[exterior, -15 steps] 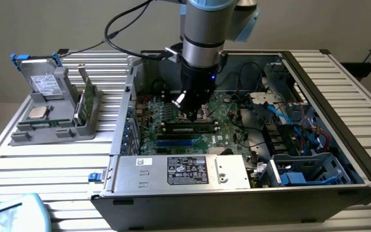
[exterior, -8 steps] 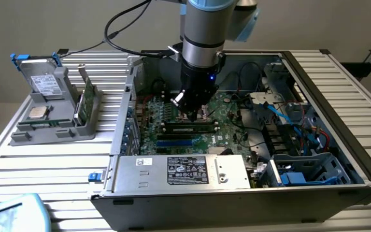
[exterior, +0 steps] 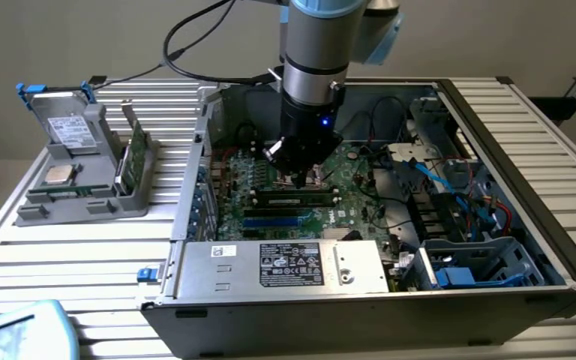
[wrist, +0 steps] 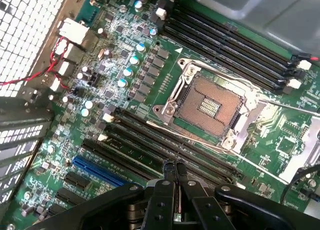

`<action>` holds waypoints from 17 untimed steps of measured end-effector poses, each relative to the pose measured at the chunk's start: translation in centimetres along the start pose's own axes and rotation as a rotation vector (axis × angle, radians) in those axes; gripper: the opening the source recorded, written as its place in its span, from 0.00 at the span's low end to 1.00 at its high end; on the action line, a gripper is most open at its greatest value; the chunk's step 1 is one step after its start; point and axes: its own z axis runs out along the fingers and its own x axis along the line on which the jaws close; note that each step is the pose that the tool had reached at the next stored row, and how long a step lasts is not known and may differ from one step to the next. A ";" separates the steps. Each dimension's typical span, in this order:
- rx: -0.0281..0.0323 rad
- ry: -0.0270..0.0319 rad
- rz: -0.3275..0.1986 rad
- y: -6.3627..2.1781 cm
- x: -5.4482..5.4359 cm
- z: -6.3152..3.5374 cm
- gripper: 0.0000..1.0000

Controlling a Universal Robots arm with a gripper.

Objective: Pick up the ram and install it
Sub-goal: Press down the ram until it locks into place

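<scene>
a: power supply [exterior: 278, 264], silver with its label up, sits at the near edge of the open computer case [exterior: 528, 225]. where's the ram?

b: ram [exterior: 290, 199] stands on edge in a memory slot on the motherboard [exterior: 353, 169], a dark green stick just under the gripper [exterior: 298, 178]. from the wrist, the slots [wrist: 150, 145] run as long black rows beside the empty processor socket [wrist: 210, 107].

a: and the fingers?

b: fingers [wrist: 167, 177] are pinched together, tips touching, right over the slots. i can't tell whether they press on the stick or hover just above it.

a: anything outside the case?

b: on the worktop [exterior: 118, 247], at the exterior view's left, a grey holder [exterior: 78, 187] carries a small silver processor chip [exterior: 60, 175], an upright green card [exterior: 130, 159] and a drive [exterior: 68, 127] with blue tabs.
</scene>
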 end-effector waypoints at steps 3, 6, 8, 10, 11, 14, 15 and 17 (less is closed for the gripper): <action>-0.0011 -0.0024 0.047 0.00 0.0 0.01 0.11; -0.0022 -0.0048 0.094 0.00 0.0 0.02 0.11; -0.0029 -0.0064 0.124 0.00 0.0 0.03 0.11; -0.0037 -0.0080 0.155 0.00 0.0 0.04 0.11; -0.0041 -0.0088 0.170 0.00 0.0 0.05 0.11; -0.0052 -0.0112 0.216 0.00 0.0 0.06 0.11; -0.0055 -0.0121 0.232 0.00 0.0 0.07 0.11; -0.0063 -0.0136 0.262 0.00 0.0 0.08 0.11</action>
